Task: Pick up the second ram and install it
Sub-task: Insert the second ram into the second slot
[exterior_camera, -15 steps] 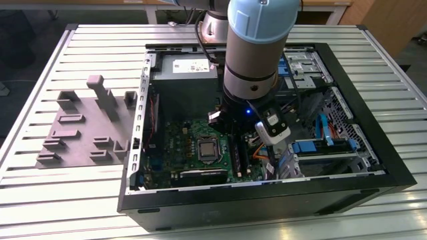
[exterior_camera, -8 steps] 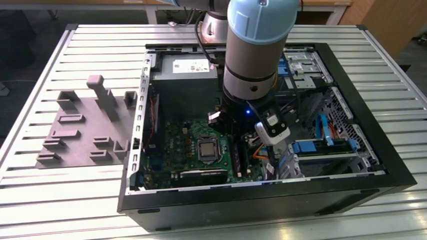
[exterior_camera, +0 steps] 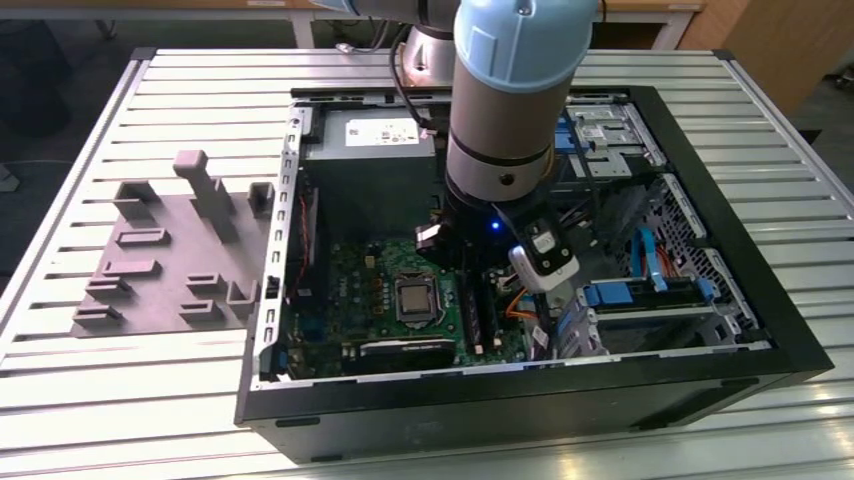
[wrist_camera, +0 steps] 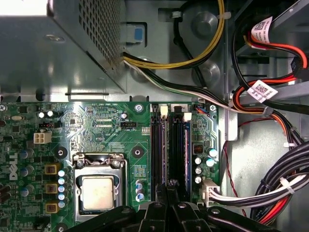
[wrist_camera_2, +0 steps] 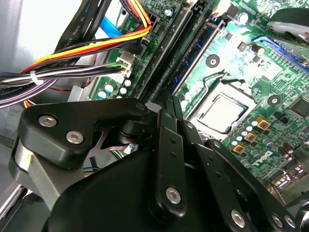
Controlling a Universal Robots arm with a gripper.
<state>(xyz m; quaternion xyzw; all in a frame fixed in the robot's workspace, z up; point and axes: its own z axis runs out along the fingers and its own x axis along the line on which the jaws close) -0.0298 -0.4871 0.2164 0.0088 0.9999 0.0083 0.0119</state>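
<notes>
My gripper [wrist_camera_2: 167, 108] is down inside the open computer case [exterior_camera: 747, 345], over the motherboard [wrist_camera: 104, 128]. Its two black fingers [wrist_camera: 170, 195] are shut flat against each other. The fingertips sit at the near end of the long black memory slots. The second ram [wrist_camera: 182, 145], a thin dark blue-green stick, stands on edge in one slot [wrist_camera_2: 195, 53], in line with the fingertips. I cannot tell whether they touch it. In the exterior view the gripper [exterior_camera: 454, 265] sits under the big grey arm, above the slots.
The grey moulded tray [exterior_camera: 160, 250] lies on the slatted table at the exterior view's left. Cable bundles [wrist_camera: 270, 188] crowd one side of the slots. The processor socket [wrist_camera: 99, 186] lies on the other side. The power supply box [exterior_camera: 374, 165] sits at the case's far end.
</notes>
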